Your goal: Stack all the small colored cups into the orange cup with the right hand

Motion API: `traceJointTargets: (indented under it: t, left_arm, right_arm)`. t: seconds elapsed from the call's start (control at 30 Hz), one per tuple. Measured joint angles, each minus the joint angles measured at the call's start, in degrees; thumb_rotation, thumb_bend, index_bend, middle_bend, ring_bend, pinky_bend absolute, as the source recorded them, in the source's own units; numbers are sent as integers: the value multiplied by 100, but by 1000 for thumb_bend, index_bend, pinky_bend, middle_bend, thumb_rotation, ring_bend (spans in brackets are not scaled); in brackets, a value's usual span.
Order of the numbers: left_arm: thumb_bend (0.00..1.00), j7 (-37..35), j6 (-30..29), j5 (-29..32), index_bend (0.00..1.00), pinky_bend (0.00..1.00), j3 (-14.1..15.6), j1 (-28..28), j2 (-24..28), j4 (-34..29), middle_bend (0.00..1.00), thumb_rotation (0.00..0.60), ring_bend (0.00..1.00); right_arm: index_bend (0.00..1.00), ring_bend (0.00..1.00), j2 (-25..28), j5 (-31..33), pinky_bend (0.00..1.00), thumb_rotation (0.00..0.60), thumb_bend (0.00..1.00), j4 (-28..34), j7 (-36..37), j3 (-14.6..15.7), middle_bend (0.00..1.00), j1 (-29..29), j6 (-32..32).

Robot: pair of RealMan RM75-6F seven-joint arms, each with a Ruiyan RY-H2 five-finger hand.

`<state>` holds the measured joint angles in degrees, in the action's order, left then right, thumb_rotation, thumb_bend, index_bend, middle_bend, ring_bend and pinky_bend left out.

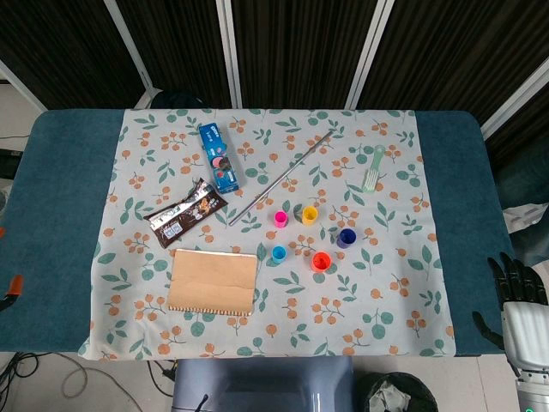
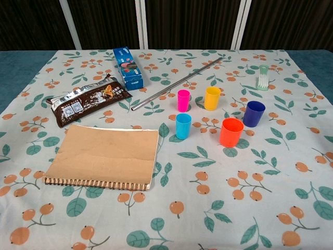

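The orange cup [image 1: 321, 261] sits at 10 o'clock from the empty, spread right hand [image 1: 517, 302], well apart; 4 small cups [image 2: 183, 125] stand around it.

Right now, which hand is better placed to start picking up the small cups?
The right hand. It is open beside the table's right edge, on the side nearest the dark blue cup and orange cup.
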<state>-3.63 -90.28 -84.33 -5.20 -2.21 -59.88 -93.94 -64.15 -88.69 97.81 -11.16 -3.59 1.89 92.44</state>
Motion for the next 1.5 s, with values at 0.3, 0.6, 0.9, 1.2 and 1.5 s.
traceJointTargets:
  t: [0.3, 0.6, 0.9, 1.2, 1.5]
  left_arm:
    - [352, 17, -19, 2, 131, 31, -6, 6, -14, -17, 33, 600, 0]
    - [352, 27, -19, 18, 131, 31, -11, 10, -22, -32, 32, 600, 0]
    - [352, 44, 18, 74, 131, 31, -24, 2, -32, -56, 32, 600, 0]
    - [352, 36, -1, 83, 131, 31, -31, 15, -38, -82, 32, 600, 0]
    - [352, 29, 16, 115, 131, 31, -36, 15, -38, -73, 32, 600, 0]
  right_arm:
    - [17, 1, 64, 47, 100, 600, 329, 7, 141, 11, 0, -6, -66]
    - [17, 1, 53, 117, 100, 600, 329, -45, 156, -13, 0, -47, -145]
    - [13, 2, 292, 360, 100, 600, 329, -16, 439, -156, 0, -319, -681]
    - [9, 2, 913, 1106, 100, 600, 329, 275, 577, -574, 0, -1444, -2602]
    - [61, 1, 888, 2537, 100, 600, 329, 346, 42, -1037, 0, -2843, -4126]
